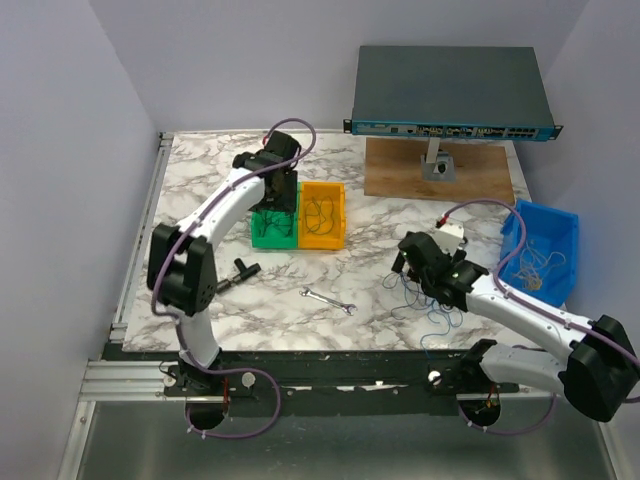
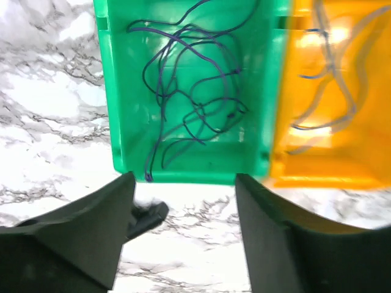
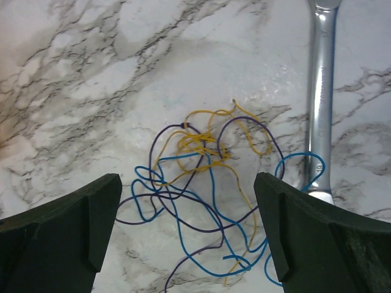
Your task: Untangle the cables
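Right gripper (image 3: pixel 186 177), jaws spread wide and empty, hovers with the cables (image 3: pixel 197 145) lying between and just ahead of its fingertips; left gripper (image 2: pixel 184 180), also open, sits well apart.

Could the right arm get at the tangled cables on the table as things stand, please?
Probably yes: the right gripper hangs open above the cables, nothing between; the wrench lies alongside.

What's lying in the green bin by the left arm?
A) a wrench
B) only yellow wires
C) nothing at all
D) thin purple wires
D: the left wrist view shows loose loops of thin purple wires on the floor of the green bin.
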{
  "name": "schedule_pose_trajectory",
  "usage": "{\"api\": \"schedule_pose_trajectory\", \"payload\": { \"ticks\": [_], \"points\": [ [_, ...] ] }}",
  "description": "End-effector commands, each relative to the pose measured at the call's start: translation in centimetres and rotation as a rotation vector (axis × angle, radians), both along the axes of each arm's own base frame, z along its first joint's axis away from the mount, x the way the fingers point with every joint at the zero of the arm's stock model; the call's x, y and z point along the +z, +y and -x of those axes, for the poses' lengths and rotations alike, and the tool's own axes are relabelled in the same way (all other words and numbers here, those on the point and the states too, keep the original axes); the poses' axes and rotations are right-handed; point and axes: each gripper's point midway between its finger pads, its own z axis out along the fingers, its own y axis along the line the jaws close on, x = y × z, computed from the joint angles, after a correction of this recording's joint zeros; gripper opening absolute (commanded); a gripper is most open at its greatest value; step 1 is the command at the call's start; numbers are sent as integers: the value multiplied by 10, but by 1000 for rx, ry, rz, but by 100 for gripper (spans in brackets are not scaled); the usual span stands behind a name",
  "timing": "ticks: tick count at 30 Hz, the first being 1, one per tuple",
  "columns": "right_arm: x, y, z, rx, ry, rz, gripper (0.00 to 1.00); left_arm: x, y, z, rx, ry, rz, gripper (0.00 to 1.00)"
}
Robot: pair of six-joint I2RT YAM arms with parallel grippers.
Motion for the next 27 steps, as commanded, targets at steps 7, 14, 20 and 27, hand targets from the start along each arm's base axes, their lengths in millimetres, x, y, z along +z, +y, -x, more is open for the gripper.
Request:
{"api": "schedule_pose_trajectory", "payload": {
  "ticks": [7, 14, 20, 27],
  "points": [
    [-35, 0, 19, 2, 155, -74, 69, 84, -45, 50, -101, -309, 249, 74],
    [-47, 33, 20, 152, 240, -119, 25, 77, -77, 104, -248, -356, 470, 74],
    [-22, 113, 17, 381, 230, -388, 1, 76, -104, 139, -412, -413, 690, 72],
    [30, 147, 7, 494, 130, -483, 15, 58, -126, 155, -542, -380, 790, 72]
  ]
}}
